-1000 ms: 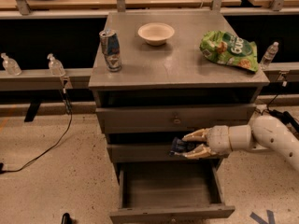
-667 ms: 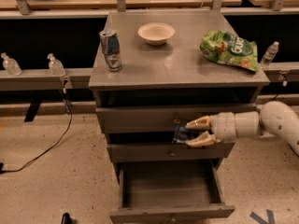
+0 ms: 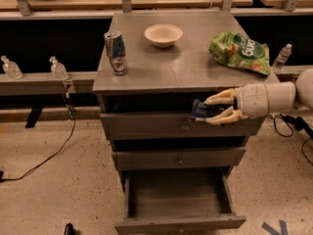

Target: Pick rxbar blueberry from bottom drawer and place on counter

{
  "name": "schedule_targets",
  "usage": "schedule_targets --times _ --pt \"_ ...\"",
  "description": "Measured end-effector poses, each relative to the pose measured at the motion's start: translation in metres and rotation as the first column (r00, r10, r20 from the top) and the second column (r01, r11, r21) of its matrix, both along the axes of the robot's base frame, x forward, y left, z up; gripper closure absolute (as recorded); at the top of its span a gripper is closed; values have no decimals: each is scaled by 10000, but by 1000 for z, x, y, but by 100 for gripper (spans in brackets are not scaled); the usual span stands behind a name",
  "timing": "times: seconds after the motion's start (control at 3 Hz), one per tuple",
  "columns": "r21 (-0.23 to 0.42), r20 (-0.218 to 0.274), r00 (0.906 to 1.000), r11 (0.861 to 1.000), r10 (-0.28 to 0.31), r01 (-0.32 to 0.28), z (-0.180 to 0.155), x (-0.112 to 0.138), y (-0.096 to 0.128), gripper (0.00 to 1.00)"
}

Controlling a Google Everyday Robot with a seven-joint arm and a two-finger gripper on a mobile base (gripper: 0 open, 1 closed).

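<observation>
Gripper [image 3: 211, 110]: in front of cabinet's top drawer, pinching rxbar blueberry [image 3: 199, 111].
Rxbar blueberry: held aloft, just below counter's [image 3: 171, 65] near edge.
Bottom drawer [image 3: 179, 223]: open, bar out.
Done: pick.
Left: raise bar, set on counter.

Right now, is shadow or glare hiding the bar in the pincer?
Camera view: the pincer holds the rxbar blueberry against the shadowed gap under the counter, so its dark wrapper partly blends in. Same camera view: the counter shows only a soft sheen, no harsh glare.
</observation>
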State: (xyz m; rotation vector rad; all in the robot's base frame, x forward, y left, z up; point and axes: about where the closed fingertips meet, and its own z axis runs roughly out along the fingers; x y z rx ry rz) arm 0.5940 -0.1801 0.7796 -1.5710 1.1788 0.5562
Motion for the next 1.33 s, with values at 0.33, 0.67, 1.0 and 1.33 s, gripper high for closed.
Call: schedule_targets --times 0.33,0.67,1.0,1.33 --pt "173 406 9973 9979 615 -622 36 4 2 100" --pt "24 948 9942 9987 506 -510 68 7 4 100" --pt "-13 1428 9897 10000 -37 39 109 9 5 100" --pt "399 1763 9749 9906 -1360 1310 159 25 -5 100"
